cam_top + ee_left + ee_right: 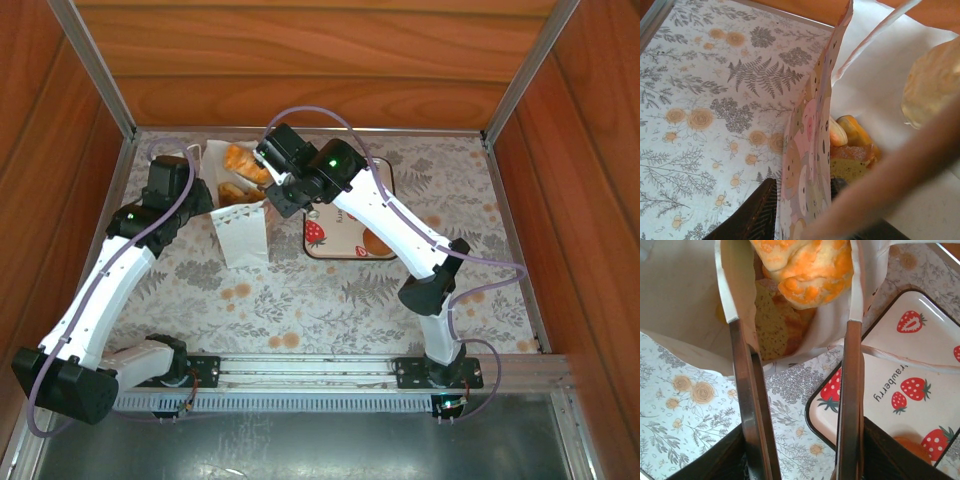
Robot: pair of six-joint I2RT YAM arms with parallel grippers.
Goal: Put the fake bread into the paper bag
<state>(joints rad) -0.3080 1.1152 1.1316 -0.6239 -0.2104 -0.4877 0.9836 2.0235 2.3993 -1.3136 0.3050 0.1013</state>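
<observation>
Metal tongs [852, 405] clamped by right tool [805, 460]; left tool [800, 205] at bag [810, 125], grip unclear.

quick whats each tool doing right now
left tool: astride the paper bag wall, whether clamped cannot be told
right tool: holding the metal tongs, croissant between their arms

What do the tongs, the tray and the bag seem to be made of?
Tongs: metal, probably steel; the arms are thin, grey and mirror-bright.
Tray: glossy white with a dark rim and printed strawberries; plastic or enamelled metal, I cannot tell.
Bag: thin matt paper, printed outside, plain white inside, its wall bending softly.
</observation>
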